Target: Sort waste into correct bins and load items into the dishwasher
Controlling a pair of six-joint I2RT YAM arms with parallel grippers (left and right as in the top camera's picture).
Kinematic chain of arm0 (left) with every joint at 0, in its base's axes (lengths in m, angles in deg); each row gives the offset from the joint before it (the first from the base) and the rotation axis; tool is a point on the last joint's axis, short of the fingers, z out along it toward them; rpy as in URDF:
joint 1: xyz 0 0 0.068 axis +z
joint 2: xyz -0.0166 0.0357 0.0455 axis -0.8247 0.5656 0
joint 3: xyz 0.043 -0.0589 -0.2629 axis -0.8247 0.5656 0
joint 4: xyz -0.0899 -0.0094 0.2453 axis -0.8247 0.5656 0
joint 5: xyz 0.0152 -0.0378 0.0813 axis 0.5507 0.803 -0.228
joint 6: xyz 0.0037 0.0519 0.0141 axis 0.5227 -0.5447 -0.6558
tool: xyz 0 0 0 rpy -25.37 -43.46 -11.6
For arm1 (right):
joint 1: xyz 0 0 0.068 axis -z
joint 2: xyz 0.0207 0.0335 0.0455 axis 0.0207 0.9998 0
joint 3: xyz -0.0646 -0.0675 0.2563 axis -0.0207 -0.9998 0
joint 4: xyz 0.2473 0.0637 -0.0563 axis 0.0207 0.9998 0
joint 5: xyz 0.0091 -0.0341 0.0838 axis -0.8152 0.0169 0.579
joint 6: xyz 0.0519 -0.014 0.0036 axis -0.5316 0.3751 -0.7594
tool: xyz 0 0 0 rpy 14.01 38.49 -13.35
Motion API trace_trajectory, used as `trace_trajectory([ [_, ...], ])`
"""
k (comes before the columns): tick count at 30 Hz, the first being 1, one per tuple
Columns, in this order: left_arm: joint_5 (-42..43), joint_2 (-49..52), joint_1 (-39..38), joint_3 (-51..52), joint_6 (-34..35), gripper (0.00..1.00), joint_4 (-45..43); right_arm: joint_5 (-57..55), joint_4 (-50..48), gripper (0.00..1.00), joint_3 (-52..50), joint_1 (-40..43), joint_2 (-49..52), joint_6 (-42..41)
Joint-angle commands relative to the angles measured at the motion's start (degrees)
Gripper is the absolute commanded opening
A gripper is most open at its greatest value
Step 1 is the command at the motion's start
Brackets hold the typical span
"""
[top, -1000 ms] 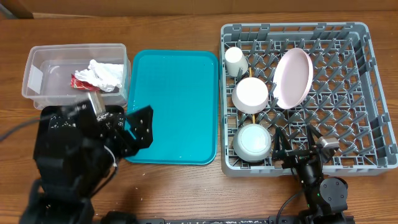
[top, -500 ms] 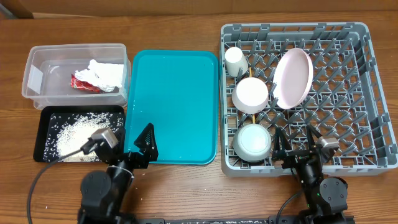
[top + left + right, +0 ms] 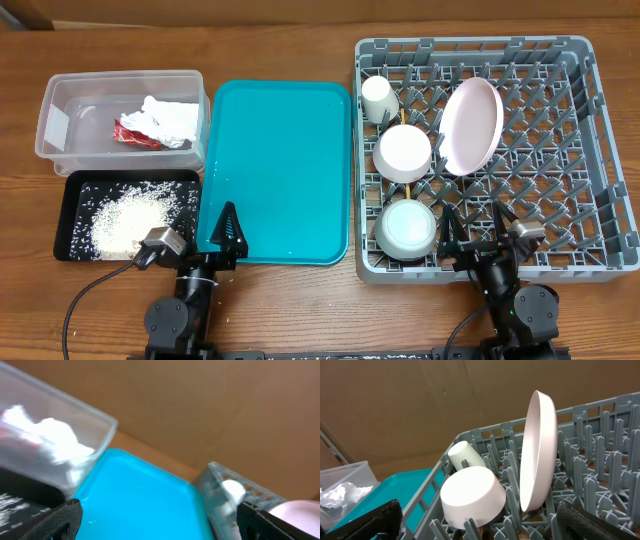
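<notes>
Honestly, with the left pincer and right pincer both wide open and empty, one careless left swing could scatter the loose white rice from that shallow black rectangular tray just beside it.

No readable words or numbers are showing anywhere, and the white sticker on the clear tub is looking blank.

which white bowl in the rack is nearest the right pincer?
The white round bowl at the grey plastic dish rack's near-left corner, left of the right pincer. The other bowl sits farther back, beside the pale pink plate.
</notes>
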State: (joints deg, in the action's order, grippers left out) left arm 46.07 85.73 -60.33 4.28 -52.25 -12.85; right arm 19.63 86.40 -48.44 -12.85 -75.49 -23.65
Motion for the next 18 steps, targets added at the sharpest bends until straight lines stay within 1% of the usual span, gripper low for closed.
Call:
trace_trajectory([
  [1,-1.6,-0.8,2.6,0.4,-9.2,1.0,4.4,0.1,-0.4,1.0,-0.6,0.2,-0.5,0.4],
  [2,-1.1,-0.8,3.4,0.4,-12.6,1.0,4.2,0.1,-0.4,1.0,-0.6,0.2,-0.5,0.4],
  [6,0.6,-0.8,5.2,0.4,-22.3,1.0,4.4,0.1,-0.4,1.0,-0.6,0.2,-0.5,0.4],
  [9,0.6,-0.8,5.1,0.4,-28.4,1.0,4.4,0.1,-0.4,1.0,-0.6,0.2,-0.5,0.4],
  [11,0.6,-0.8,5.1,0.4,-29.4,1.0,4.4,0.1,-0.4,1.0,-0.6,0.2,-0.5,0.4],
  [18,1.3,-0.8,5.0,0.4,-29.3,1.0,4.4,0.1,-0.4,1.0,-0.6,0.2,-0.5,0.4],
])
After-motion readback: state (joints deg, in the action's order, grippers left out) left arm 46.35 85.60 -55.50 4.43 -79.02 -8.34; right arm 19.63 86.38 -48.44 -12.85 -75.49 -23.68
